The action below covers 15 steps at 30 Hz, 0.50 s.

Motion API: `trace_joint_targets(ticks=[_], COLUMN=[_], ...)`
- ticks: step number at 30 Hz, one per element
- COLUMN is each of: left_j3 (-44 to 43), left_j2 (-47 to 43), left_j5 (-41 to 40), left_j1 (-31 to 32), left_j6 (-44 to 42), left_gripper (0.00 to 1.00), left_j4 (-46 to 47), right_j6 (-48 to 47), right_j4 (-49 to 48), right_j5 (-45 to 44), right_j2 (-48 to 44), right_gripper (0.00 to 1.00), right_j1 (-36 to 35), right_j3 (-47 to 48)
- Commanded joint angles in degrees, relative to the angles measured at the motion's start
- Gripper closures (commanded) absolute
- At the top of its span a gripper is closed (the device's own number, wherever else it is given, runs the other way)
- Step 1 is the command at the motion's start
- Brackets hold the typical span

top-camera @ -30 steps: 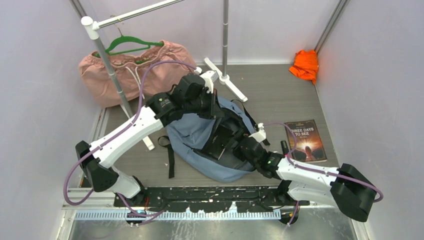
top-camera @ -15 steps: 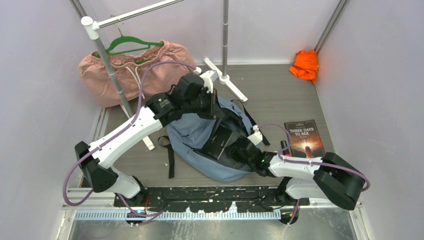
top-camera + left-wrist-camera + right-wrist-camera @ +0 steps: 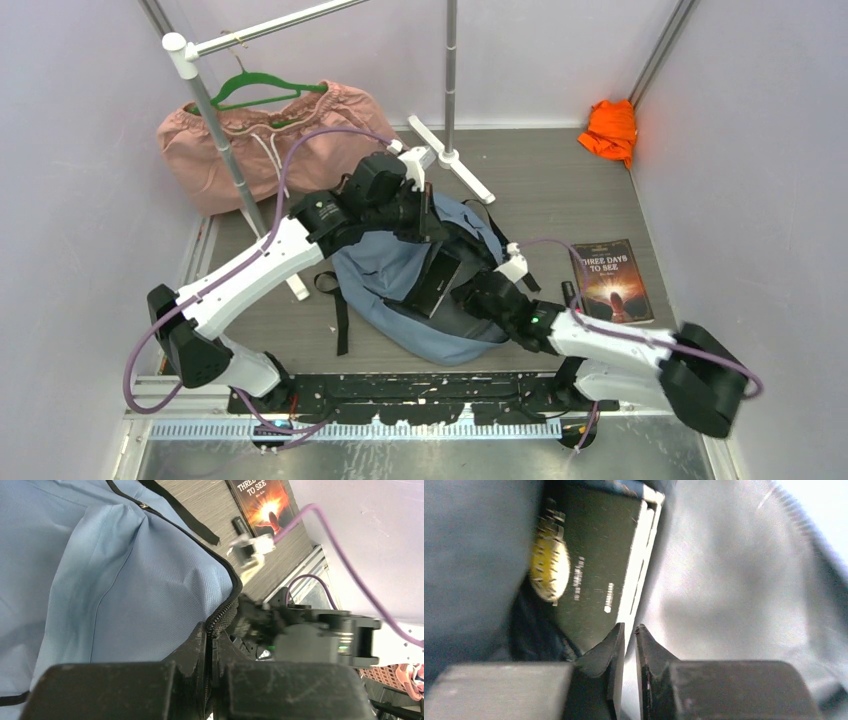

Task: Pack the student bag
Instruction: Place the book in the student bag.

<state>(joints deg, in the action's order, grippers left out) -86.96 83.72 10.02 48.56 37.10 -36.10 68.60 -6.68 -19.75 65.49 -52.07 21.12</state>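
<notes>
While the left gripper (image 3: 428, 215) is clamped shut on the black zipper edge of the student bag (image 3: 390, 270), at the bag's 12 o'clock rim, the bag lies at the centre of the table (image 3: 560, 190) with its mouth gaping toward 3 o'clock. A dark book (image 3: 436, 284) sits partly inside the opening, tilted, with the grey lining beside it. The right gripper (image 3: 484, 296) reaches in from 4 o'clock. Wrist view: its jaws are drawn almost together with only a thin slit between them, and the tips sit at the book's pale page edge. Can't tell if anything is pinched. A second book (image 3: 611, 281), with "Three Days to See" on the cover, lies flat on the table at the bag's 3 o'clock, apart from it. The pink garment (image 3: 270, 150) on a green hanger (image 3: 262, 86) is at 11 o'clock. The orange cloth (image 3: 610, 128) is in the far corner at 1 o'clock.
</notes>
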Motion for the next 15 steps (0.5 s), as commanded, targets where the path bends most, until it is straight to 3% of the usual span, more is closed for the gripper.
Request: trace_joint_targets(ticks=[1,6,9,11,15], left_j3=[0.76,2.56,4.93,6.5,9.03], left_j2=[-3.75,-2.98,-2.77,-2.27,-0.44], left_j5=[0.69,1.57,4.29,6.4,10.0], left_j1=[-0.63,-0.82,-0.92,-0.92,-0.92], left_j6=[-0.18,-0.5,-0.88,-1.14,-1.11], left_gripper=[1.0,1.0,1.0,1.0,1.0], left_j4=[3.51,4.45,6.72,7.39,7.53], right_j6=[-4.17,-5.02,-4.95,-6.78,-10.1], right_j4=[18.33,45.0,54.72,58.42,64.4], right_j5=[-10.68,-24.48,-34.27,-39.4,-46.11], right_j2=[-16.83,-36.04,-43.95,-44.55,-37.13], right_gripper=[0.77,0.66,0.57,0.5,0.43], right_j1=[0.15,0.35,0.63,0.99,1.42], right_j3=[3.73,9.54,12.56,15.47,22.63])
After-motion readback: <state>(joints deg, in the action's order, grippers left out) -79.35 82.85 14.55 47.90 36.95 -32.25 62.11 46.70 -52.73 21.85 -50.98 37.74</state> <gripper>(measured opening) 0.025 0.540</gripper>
